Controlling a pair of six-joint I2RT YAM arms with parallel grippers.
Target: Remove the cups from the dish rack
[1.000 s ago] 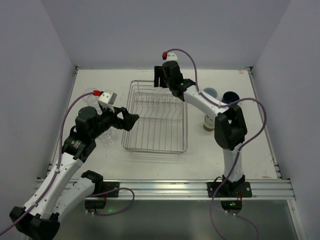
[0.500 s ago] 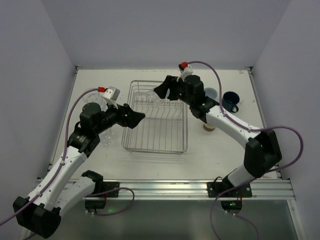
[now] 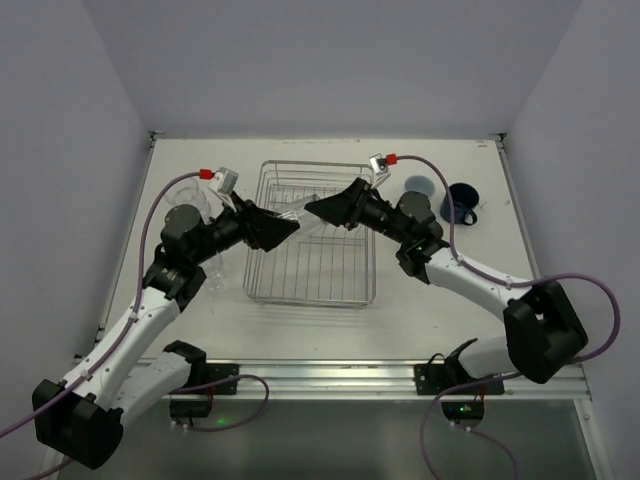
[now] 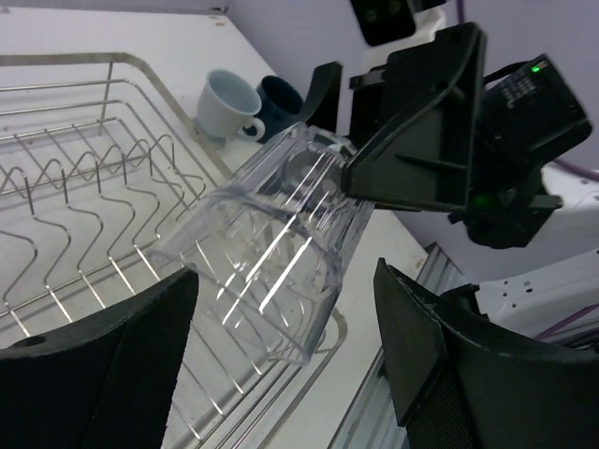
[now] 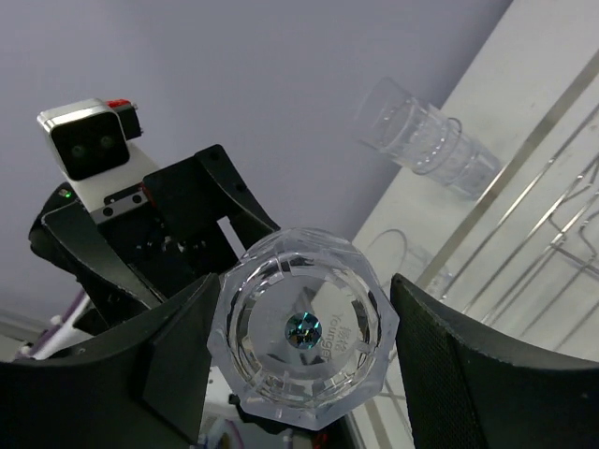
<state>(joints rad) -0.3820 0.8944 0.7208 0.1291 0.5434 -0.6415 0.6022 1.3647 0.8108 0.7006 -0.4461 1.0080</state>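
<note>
A clear ribbed tumbler (image 3: pixel 300 212) hangs tilted above the silver wire dish rack (image 3: pixel 310 270), between both grippers. My right gripper (image 3: pixel 318 208) is shut on its base end, which faces the right wrist camera (image 5: pixel 304 327). My left gripper (image 3: pixel 283 228) is open, and its fingers (image 4: pixel 440 365) straddle the tumbler's open rim (image 4: pixel 271 243) with gaps on both sides. The rack (image 4: pixel 75 187) below looks empty of cups. A pale blue cup (image 3: pixel 420 187) and a dark blue mug (image 3: pixel 462 200) stand right of the rack.
Clear tumblers stand left of the rack (image 3: pixel 185 200) and near its front left corner (image 3: pixel 213 272). A stack of clear tumblers (image 5: pixel 426 140) stands on the table. The pale cup (image 4: pixel 227 101) and dark mug (image 4: pixel 276 98) are close beyond the rack's right side.
My right gripper has brought the tumbler from the rack's far edge up and toward the front over the rack. My left gripper has moved right to meet it, with its fingers now around the rim.
</note>
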